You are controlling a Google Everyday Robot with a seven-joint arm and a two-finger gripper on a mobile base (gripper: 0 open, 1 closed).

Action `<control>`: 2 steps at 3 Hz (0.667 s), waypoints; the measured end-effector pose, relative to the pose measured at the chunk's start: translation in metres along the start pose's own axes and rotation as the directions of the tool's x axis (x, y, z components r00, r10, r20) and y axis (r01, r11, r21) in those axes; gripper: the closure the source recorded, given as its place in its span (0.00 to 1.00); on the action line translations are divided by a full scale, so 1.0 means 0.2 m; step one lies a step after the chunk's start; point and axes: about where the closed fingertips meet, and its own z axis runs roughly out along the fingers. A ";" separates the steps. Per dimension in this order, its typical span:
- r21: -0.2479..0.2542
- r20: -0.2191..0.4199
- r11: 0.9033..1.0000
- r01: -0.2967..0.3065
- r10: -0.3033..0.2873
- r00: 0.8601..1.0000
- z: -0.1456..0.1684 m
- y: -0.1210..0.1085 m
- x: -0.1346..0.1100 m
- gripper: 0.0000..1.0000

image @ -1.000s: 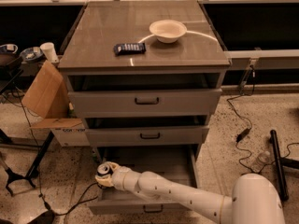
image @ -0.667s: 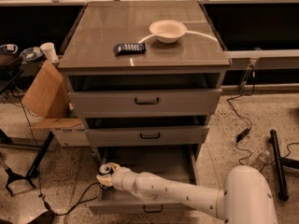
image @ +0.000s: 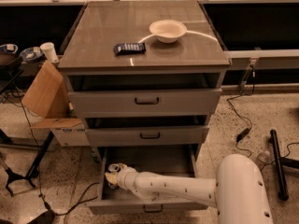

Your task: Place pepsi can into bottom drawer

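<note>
White robot arm reaches into open grey bottom drawer. Tool inside drawer at left end, closed on can. Silver-topped pepsi can inside drawer, held in tool. Above drawer on table: dark-blue flat packet, white bowl.

The bench top is smooth and glossy, throwing back streaks of light. The drawer fronts look like matt grey painted metal. The bowl is pale and matt; the packet is shiny dark-blue film. The jaws, smooth cream plastic like the arm, sit in the bottom drawer at its left front corner, at the pepsi can and its bright metal top. The cardboard box is dull brown paperboard; the floor is speckled, polished stone.
</note>
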 end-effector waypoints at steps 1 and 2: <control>0.055 -0.013 0.997 -0.050 0.051 0.999 0.01 -0.08 0.01 1.00; 0.063 -0.023 0.994 -0.094 0.095 0.995 0.03 -0.10 0.04 0.82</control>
